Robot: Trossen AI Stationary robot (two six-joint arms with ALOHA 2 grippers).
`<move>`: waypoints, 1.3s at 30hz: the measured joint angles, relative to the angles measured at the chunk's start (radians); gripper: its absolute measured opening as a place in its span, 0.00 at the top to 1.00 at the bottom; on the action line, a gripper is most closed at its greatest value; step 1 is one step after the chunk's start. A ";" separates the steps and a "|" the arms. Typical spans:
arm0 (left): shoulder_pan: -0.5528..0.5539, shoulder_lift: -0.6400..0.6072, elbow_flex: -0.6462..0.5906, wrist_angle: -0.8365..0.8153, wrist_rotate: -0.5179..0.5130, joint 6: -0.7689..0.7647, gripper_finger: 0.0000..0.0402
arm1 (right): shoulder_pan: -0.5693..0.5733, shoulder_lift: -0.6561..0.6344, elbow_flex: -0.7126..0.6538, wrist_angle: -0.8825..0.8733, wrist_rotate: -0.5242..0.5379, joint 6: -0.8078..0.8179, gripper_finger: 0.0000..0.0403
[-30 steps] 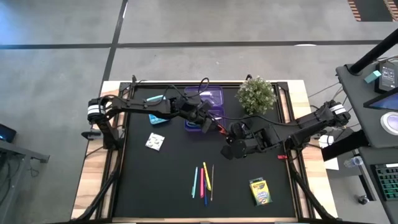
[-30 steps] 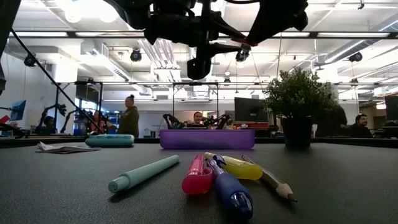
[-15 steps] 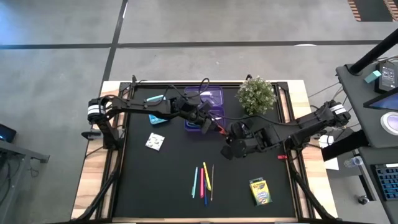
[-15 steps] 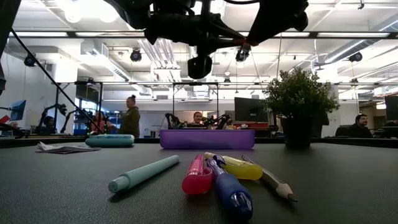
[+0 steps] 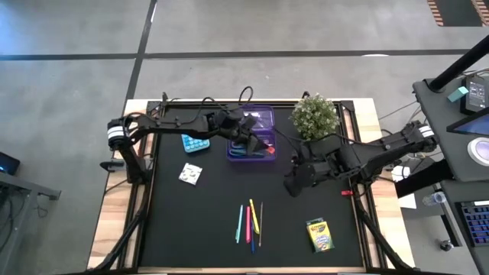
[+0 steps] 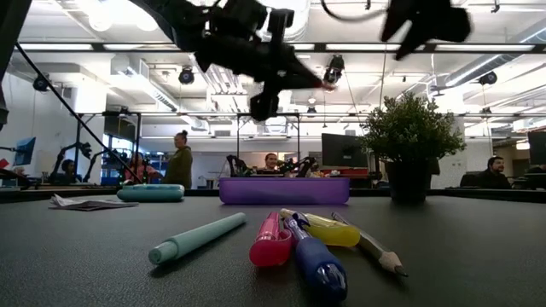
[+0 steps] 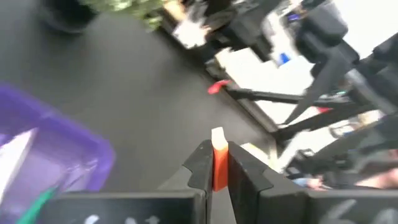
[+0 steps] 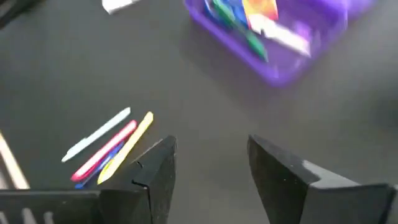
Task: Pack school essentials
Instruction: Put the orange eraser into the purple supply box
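My left gripper (image 5: 260, 147) is shut on a short orange-red and white block above the right end of the purple box (image 5: 252, 134). The box stands on the black mat and holds several items. My right gripper (image 5: 293, 183) hangs open over bare mat right of the box, with nothing between its fingers (image 8: 208, 168). Several thin pens (image 5: 250, 221) lie side by side near the front edge. A crayon box (image 5: 321, 235) lies at the front right, and a white patterned packet (image 5: 190, 173) at the left. My left gripper pinches the block between its two fingers. The block runs along the fingers and sticks out past their tips (image 7: 217, 134). It is lifted clear, roughly level in the low view (image 6: 324, 82), pointing toward the table's right.
A potted green plant (image 5: 315, 114) stands at the far right, close to the box and my right arm. A teal flat object (image 5: 195, 143) lies left of the box. Bare mat lies between the box and the pens.
The orange-red and white block has passed from my right gripper to my left. My left gripper shut on it and drew it toward the purple box. My right gripper opened, let go and backed away toward the table's right edge.
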 joint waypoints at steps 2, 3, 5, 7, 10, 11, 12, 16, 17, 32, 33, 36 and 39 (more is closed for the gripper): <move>0.018 -0.001 -0.026 -0.027 -0.027 0.025 0.96 | 0.007 -0.001 -0.002 -0.050 -0.064 0.098 0.54; 0.026 -0.001 -0.044 -0.036 -0.046 0.038 0.96 | 0.015 0.003 -0.004 -0.071 -0.090 0.144 0.54; 0.038 -0.001 -0.076 -0.056 -0.098 0.067 0.96 | 0.032 0.017 -0.006 -0.100 -0.130 0.216 0.55; 0.044 -0.001 -0.109 -0.046 -0.175 0.102 0.96 | 0.052 0.035 -0.008 -0.111 -0.151 0.272 0.56; 0.047 -0.001 -0.153 -0.052 -0.250 0.140 0.96 | 0.079 0.058 -0.008 -0.109 -0.160 0.345 0.56; 0.047 -0.001 -0.168 -0.051 -0.262 0.145 0.96 | 0.086 0.066 -0.008 -0.110 -0.161 0.362 0.56; 0.047 -0.001 -0.180 -0.049 -0.270 0.146 0.96 | 0.093 0.073 -0.008 -0.110 -0.163 0.371 0.56; 0.047 -0.001 -0.221 -0.047 -0.291 0.155 0.96 | 0.109 0.099 -0.008 -0.109 -0.164 0.406 0.55; 0.047 -0.001 -0.229 -0.047 -0.307 0.155 0.96 | 0.112 0.103 -0.008 -0.109 -0.163 0.409 0.55; 0.047 -0.001 -0.289 -0.063 -0.358 0.216 0.94 | 0.115 0.120 -0.008 -0.109 -0.163 0.408 0.54; 0.047 -0.001 -0.289 -0.065 -0.358 0.216 0.93 | 0.115 0.120 -0.008 -0.109 -0.163 0.408 0.54; 0.047 -0.001 -0.289 -0.073 -0.359 0.215 0.88 | 0.115 0.120 -0.008 -0.109 -0.163 0.403 0.54; 0.047 -0.001 -0.289 -0.075 -0.364 0.217 0.82 | 0.115 0.120 -0.008 -0.109 -0.162 0.393 0.54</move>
